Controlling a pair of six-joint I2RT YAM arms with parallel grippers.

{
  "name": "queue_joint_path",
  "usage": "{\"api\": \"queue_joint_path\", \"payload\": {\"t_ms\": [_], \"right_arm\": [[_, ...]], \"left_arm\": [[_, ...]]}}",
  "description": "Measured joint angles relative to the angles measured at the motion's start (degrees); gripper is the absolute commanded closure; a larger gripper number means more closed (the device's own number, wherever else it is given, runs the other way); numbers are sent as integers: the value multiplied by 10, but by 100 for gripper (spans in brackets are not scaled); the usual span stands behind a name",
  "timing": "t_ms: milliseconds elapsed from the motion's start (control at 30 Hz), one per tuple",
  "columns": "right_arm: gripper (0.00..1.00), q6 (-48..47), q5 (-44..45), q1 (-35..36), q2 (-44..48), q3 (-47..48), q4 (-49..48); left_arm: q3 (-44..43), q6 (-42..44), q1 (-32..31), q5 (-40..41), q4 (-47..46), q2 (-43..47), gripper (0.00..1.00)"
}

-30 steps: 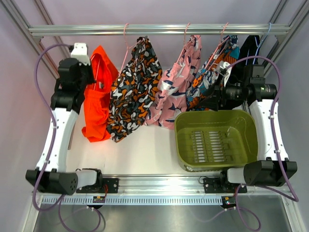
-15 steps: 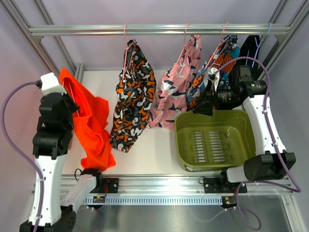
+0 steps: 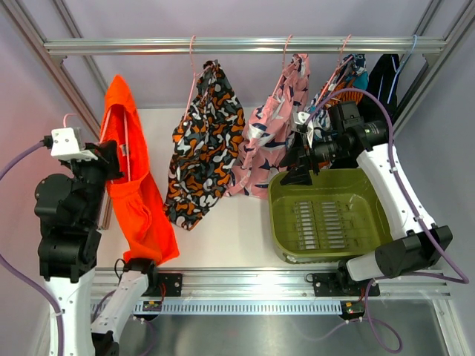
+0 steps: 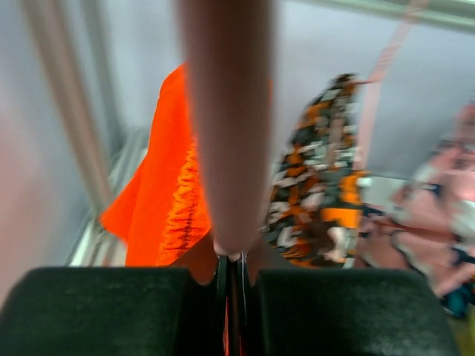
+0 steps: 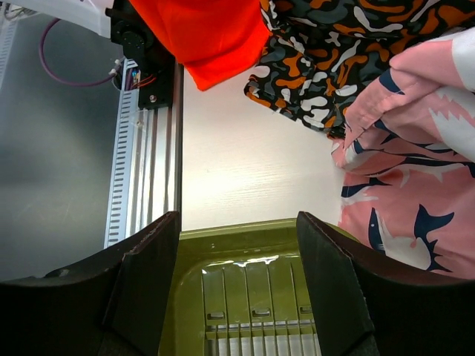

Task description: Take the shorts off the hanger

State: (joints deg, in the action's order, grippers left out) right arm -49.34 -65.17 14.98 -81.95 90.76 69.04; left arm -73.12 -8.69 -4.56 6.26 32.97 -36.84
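Observation:
My left gripper (image 3: pixel 110 159) is shut on the pink hanger (image 4: pixel 226 111) of the plain orange shorts (image 3: pixel 132 196). It holds them off the rail at the far left, and they hang down to the table's front edge. In the left wrist view the jaws (image 4: pixel 230 271) are closed with the hanger between them and orange fabric (image 4: pixel 167 200) behind. My right gripper (image 3: pixel 297 167) is open and empty over the green basket's left part (image 5: pixel 237 297). The camouflage shorts (image 3: pixel 206 148), pink printed shorts (image 3: pixel 269 141), teal printed shorts (image 3: pixel 338 93) and black shorts (image 3: pixel 382 74) hang on the rail.
The metal rail (image 3: pixel 245 46) spans the back with several hangers on it. A green slotted basket (image 3: pixel 382 222) stands at the right front. Frame posts stand at both sides. The right wrist view shows the table's front rail (image 5: pixel 141 163) and the camouflage shorts (image 5: pixel 334 52).
My left arm has pulled the orange shorts away from the rail, toward the front left, and they now hang straight. My right gripper has moved left over the basket.

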Motion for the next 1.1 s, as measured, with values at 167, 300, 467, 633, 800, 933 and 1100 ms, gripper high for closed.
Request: {"api": "queue_joint_path", "payload": {"t_ms": [167,300,467,633,800,933,1100], "right_arm": [[27,-1,0,0,-8,10,0],[27,-1,-3,0,-8,17,-2],[28,24,-11,0,-8,23,-17],[29,157,-16,1,2,35,-121],[29,306,35,19,10,89,-234],[28,391,100,45,17,131,-288],[27,444,142,47,38,123,-328]], "left_arm": [[-26,-2,0,-123,-34,-16,100],[-64,-4,0,-186,-48,-28,100],[-140,-26,0,-242,-79,-43,100],[-208,-76,0,-313,-138,-68,100],[-244,-139,0,-389,-174,-105,100],[-233,-189,0,-445,-190,-122,100],[-167,-235,0,-474,-217,-115,100]]}}
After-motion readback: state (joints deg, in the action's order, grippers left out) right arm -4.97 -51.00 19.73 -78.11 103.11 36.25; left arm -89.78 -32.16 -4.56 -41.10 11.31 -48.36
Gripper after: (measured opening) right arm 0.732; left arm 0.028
